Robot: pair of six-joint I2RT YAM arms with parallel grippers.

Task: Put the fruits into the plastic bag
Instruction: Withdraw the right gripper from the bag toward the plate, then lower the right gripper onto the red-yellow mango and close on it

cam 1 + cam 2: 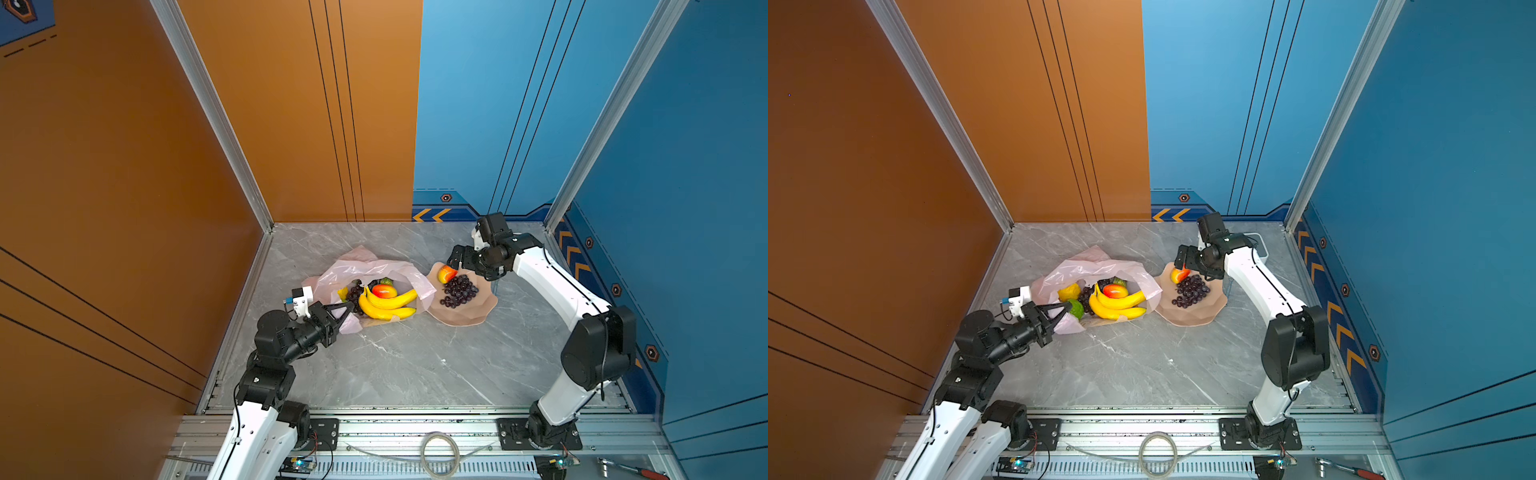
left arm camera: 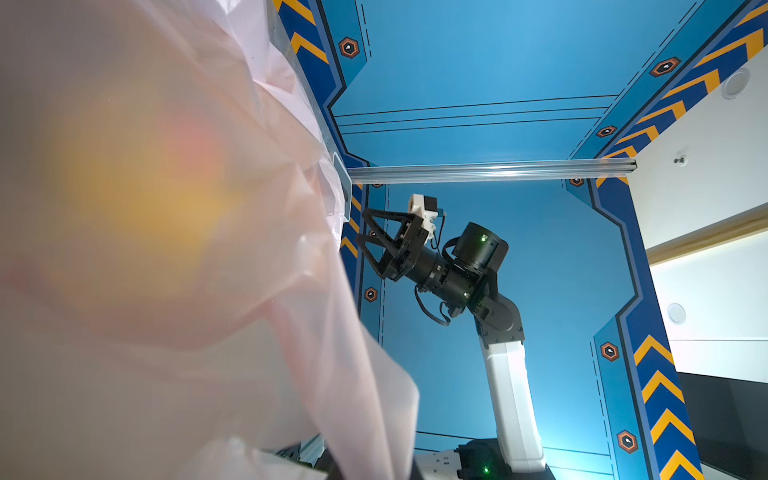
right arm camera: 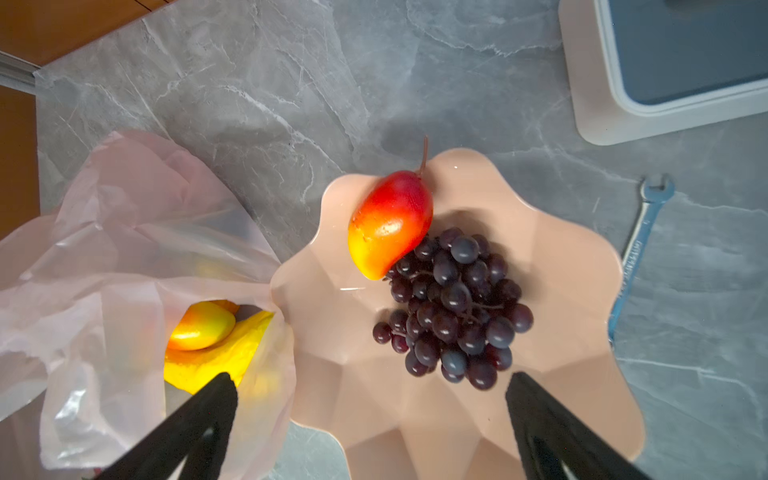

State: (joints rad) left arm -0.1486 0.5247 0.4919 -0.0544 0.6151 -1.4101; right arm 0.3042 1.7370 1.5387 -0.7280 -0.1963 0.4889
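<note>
Marble desk (image 1: 415, 365) is carrying the bag (image 1: 374, 266), bowl (image 1: 478, 311) at its 3 o'clock; the left gripper (image 1: 351, 307) is pinching the bag rim, jaws together; the right gripper (image 3: 372, 378) is hovering, jaws apart, over the mango (image 3: 390, 224), best gripped crosswise.

The crinkled, translucent pale-pink plastic bag (image 2: 291, 291) fills the near half of the left wrist view, draped close over the lens, and a yellow-and-red shape (image 2: 158, 195) glows through the film, too blurred to name. Past the bag's edge the right gripper (image 2: 360, 227) points toward the bag with its black triangular jaws spread apart, a white camera mount (image 2: 420, 206) on its wrist and the white arm link (image 2: 511, 395) behind. An aluminium rail (image 2: 490, 170) crosses the blue wall (image 2: 498, 62), which is edged with orange chevrons (image 2: 660, 390).
</note>
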